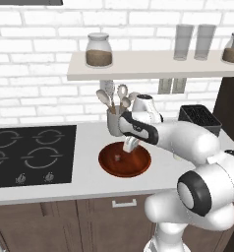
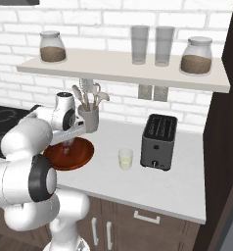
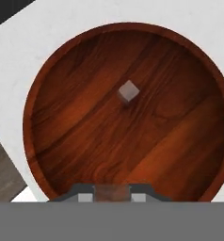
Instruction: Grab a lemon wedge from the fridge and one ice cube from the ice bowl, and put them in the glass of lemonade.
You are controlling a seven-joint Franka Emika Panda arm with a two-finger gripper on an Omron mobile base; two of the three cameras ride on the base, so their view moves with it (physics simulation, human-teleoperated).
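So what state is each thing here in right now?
Pincer: shut on an ice cube, over the ice bowl.
Ice bowl: upright, a second cube lying inside.
Glass of lemonade: upright, part full.
Toaster: slots empty.
Shelf jars: lidded.

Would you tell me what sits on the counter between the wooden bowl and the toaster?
In the right base view, the glass of lemonade stands between the ice bowl and the black toaster.

Even, bright, flat rendered light; soft shadows under the shelf point(image 1: 153, 66). The wooden bowl point(image 3: 76, 141) below the jaws shows mild sheen; edges slightly pixelated, no blur.
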